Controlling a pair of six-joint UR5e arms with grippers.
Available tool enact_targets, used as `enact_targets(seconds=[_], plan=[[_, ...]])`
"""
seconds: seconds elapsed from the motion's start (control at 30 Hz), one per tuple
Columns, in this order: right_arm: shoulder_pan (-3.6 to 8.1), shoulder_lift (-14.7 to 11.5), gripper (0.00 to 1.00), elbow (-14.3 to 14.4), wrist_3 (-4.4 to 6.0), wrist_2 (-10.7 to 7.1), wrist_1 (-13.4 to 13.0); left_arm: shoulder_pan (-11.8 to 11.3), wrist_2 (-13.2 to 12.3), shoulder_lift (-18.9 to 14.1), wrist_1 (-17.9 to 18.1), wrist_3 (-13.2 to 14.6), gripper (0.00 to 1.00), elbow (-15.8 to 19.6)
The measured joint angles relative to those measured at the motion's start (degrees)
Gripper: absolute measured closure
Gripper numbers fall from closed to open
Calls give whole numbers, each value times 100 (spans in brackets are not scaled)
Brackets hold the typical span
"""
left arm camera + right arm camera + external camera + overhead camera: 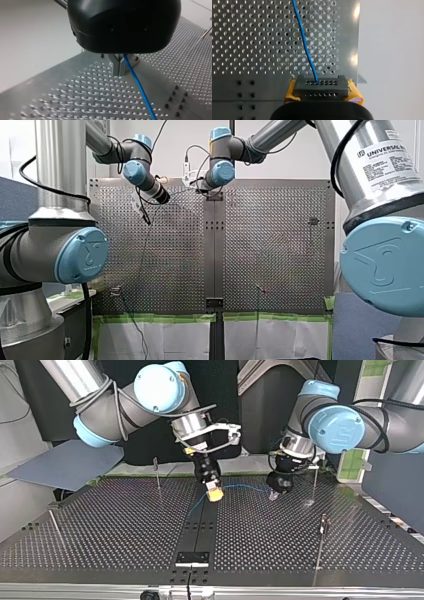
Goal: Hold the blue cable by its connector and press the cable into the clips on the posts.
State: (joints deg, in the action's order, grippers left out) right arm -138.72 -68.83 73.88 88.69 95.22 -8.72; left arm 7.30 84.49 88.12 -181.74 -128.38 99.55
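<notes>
1. My right hand (320,85), yellow-padded, is closed on the blue cable (305,42).
2. My left hand (120,65) is clamped tight on the same cable; its connector is in my right hand.
3. The cable runs between both hands, low over the perforated worktop (115,525).

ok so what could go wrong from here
The cable spans a short gap between my right tool and my left tool; pulling apart could strain it at the connector. My left tool pinches only the thin cable, so it may slip. The posts are slim and could flex under pressing.
</notes>
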Motion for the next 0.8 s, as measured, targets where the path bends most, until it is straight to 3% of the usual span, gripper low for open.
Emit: enact_targets(seconds=[0.47, 0.8], plan=[[-8, 168, 100, -149, 116, -632, -45, -184, 644, -642, -538, 378, 100, 27], [-19, 171, 100, -428, 217, -707, 40, -382, 1172, -960, -440, 441, 100, 250]])
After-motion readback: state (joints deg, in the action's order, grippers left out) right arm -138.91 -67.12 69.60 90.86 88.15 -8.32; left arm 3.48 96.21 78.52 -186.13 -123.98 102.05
